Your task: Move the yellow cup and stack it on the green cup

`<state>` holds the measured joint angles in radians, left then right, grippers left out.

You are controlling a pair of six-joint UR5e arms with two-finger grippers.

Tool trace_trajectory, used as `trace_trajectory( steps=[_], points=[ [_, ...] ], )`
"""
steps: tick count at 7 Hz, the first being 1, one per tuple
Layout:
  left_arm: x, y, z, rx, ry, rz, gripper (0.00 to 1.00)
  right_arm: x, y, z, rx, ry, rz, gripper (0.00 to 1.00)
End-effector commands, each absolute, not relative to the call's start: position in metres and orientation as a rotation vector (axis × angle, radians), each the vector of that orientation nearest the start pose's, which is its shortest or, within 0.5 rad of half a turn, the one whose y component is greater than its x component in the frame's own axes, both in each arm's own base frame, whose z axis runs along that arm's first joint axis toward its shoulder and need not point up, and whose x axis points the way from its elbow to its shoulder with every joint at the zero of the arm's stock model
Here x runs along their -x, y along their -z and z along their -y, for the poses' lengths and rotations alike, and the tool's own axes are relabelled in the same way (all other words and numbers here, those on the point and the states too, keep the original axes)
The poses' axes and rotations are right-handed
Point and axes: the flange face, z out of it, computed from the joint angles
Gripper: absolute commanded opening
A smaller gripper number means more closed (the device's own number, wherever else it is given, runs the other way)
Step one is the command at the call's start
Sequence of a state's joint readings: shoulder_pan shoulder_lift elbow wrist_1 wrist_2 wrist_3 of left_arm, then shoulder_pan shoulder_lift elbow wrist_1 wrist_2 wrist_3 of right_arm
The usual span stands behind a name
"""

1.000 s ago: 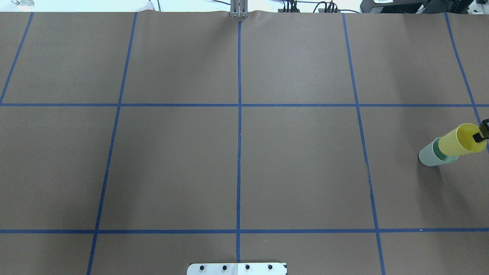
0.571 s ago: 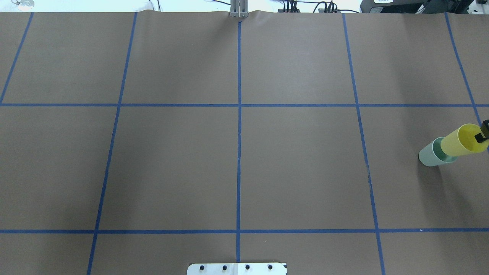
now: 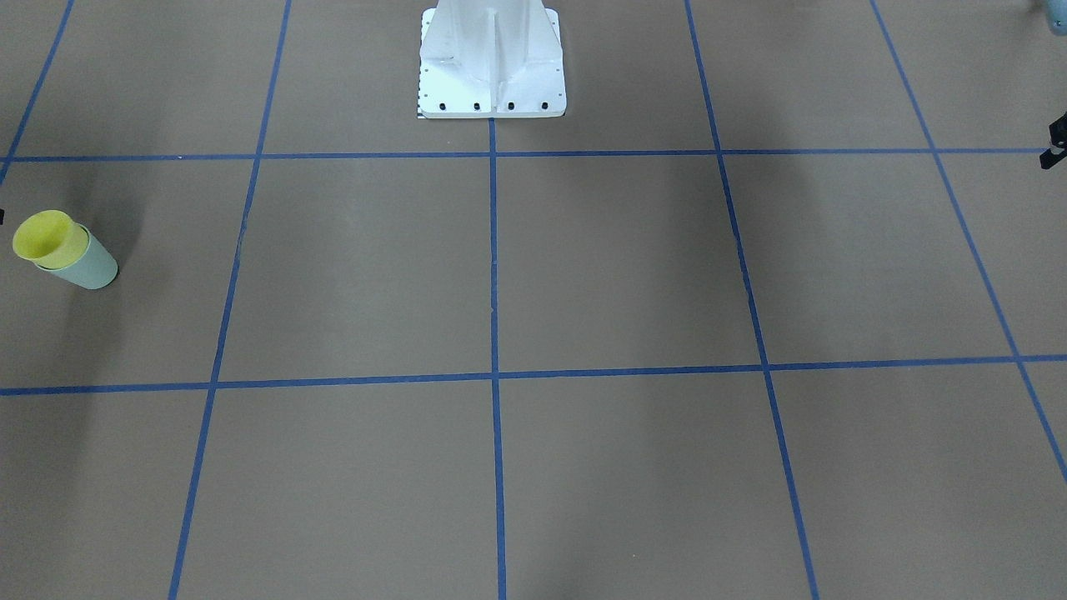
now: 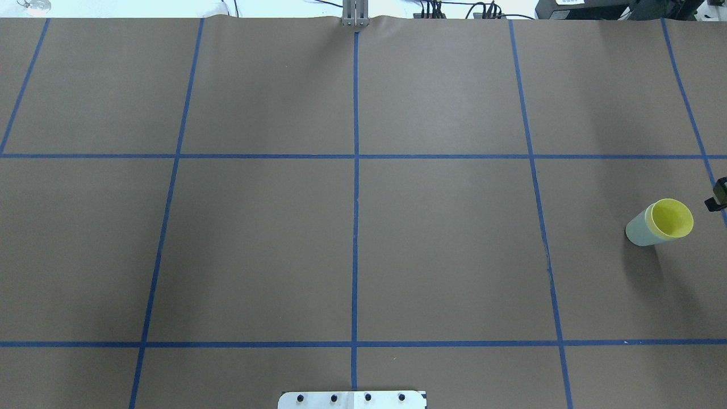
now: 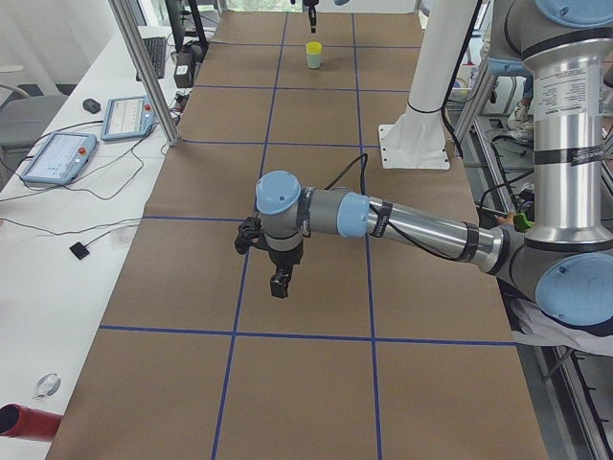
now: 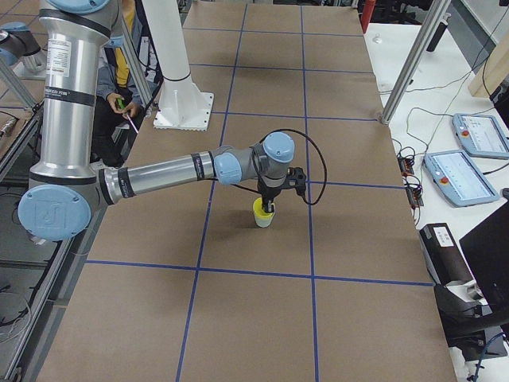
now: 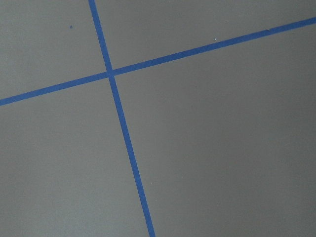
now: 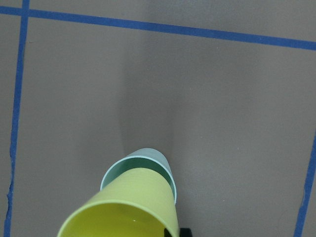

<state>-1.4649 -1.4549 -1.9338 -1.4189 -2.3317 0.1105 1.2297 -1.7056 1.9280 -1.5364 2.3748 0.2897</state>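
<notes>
The yellow cup (image 4: 673, 218) sits nested upright inside the green cup (image 4: 639, 230) near the table's right edge. Only its rim shows above the green one in the front view, where the yellow cup (image 3: 46, 233) and the green cup (image 3: 87, 267) stand at the far left. In the right wrist view the yellow cup (image 8: 128, 207) fills the bottom, with the green rim (image 8: 158, 160) around it. My right gripper (image 4: 717, 199) hangs just above and apart from the cups, just starting to open and empty; it also shows in the right view (image 6: 269, 203). My left gripper (image 5: 279, 285) hovers over bare table far from the cups; I cannot tell its state.
The robot's white pedestal (image 3: 492, 58) stands at the table's middle near edge. Blue tape lines (image 4: 355, 227) grid the brown table. Side benches hold tablets (image 6: 465, 175) and cables. An aluminium post (image 6: 409, 72) stands by the table's edge.
The yellow cup, held tilted with its base in the green cup, has dropped fully into it. The right gripper has let go and stays at the frame edge.
</notes>
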Motion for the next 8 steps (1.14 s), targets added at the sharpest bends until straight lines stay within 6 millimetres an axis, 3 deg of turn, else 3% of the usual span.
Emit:
trace_trajectory(
  steps=[1, 2, 3, 5, 7, 8],
  points=[
    [0.018, -0.55, 0.441, -0.095, -0.243, -0.762, 1.0, 0.09, -0.537, 0.435, 0.015, 0.154, 0.838, 0.18],
    [0.018, -0.552, 0.439, -0.091, -0.241, -0.762, 1.0, 0.09, -0.535, 0.435, 0.01, 0.157, 0.839, 0.33],
    [0.019, -0.555, 0.436, -0.084, -0.238, -0.764, 1.0, 0.091, -0.526, 0.442, -0.016, 0.174, 0.841, 0.99],
    [0.019, -0.556, 0.436, -0.082, -0.236, -0.762, 1.0, 0.091, -0.52, 0.453, -0.045, 0.176, 0.81, 1.0],
    [0.019, -0.558, 0.435, -0.077, -0.235, -0.762, 1.0, 0.039, -0.535, 0.463, -0.071, 0.066, 0.754, 1.0],
    [0.019, -0.56, 0.435, -0.073, -0.233, -0.761, 1.0, 0.011, -0.553, 0.465, -0.08, 0.097, 0.734, 1.0]
  ],
)
